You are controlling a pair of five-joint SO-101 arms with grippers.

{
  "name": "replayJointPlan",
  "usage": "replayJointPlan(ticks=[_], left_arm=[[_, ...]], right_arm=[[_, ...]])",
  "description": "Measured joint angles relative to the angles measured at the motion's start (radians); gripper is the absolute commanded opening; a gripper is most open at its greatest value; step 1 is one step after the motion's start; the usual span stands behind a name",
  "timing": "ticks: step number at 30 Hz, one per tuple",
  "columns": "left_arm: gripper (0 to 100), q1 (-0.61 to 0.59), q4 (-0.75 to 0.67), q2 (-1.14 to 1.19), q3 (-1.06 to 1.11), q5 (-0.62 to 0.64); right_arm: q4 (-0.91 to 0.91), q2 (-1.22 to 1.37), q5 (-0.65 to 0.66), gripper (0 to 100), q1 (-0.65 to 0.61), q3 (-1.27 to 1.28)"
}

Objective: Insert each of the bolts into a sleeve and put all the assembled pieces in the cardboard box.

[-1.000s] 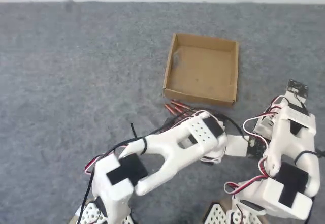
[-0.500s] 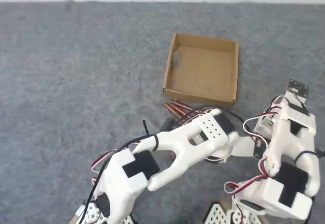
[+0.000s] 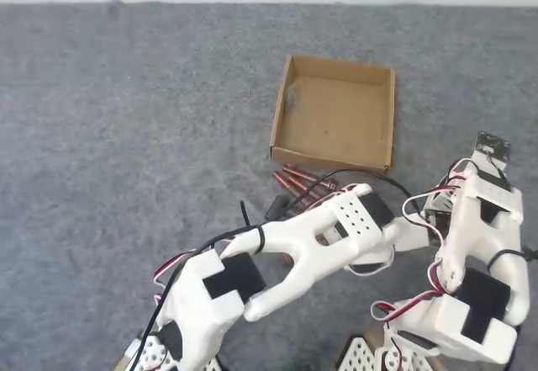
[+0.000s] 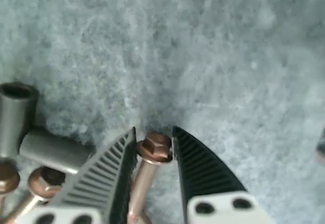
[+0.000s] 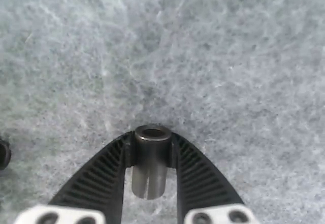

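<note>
In the left wrist view my left gripper (image 4: pixel 154 132) is shut on a copper bolt (image 4: pixel 154 150), held just under its hex head down on the grey carpet. My right gripper (image 5: pixel 152 137) is shut on a dark metal sleeve (image 5: pixel 151 165), open end pointing away from the wrist. In the high view the left arm (image 3: pixel 336 228) stretches across to the right arm (image 3: pixel 483 228), and both grippers are hidden beneath them. The cardboard box (image 3: pixel 382 114) lies open and bare behind them.
Two loose grey sleeves (image 4: pixel 18 115) (image 4: pixel 53 150) and two more copper bolts (image 4: pixel 45 181) lie beside the left gripper. Several bolts (image 3: pixel 298 177) sit on the carpet just in front of the box's near wall.
The left arm has swung to the right, closer to the right arm. The right arm has stayed in place.
</note>
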Motion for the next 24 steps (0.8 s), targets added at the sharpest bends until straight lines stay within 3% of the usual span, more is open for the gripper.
replayJointPlan(ticks=[5,14,20,24], left_arm=[[1,-0.015,0.000,-0.018,0.002,0.091],[2,-0.048,0.006,-0.031,0.003,0.098],[15,-0.066,0.135,-0.071,-0.028,0.100],[16,-0.095,0.178,-0.106,-0.028,0.100]], right_arm=[[-0.006,0.000,0.000,0.7,0.000,-0.025],[-0.008,0.002,-0.006,0.7,-0.002,-0.040],[-0.008,0.000,-0.006,0.7,-0.003,-0.046],[-0.008,0.000,-0.006,0.7,0.002,-0.051]])
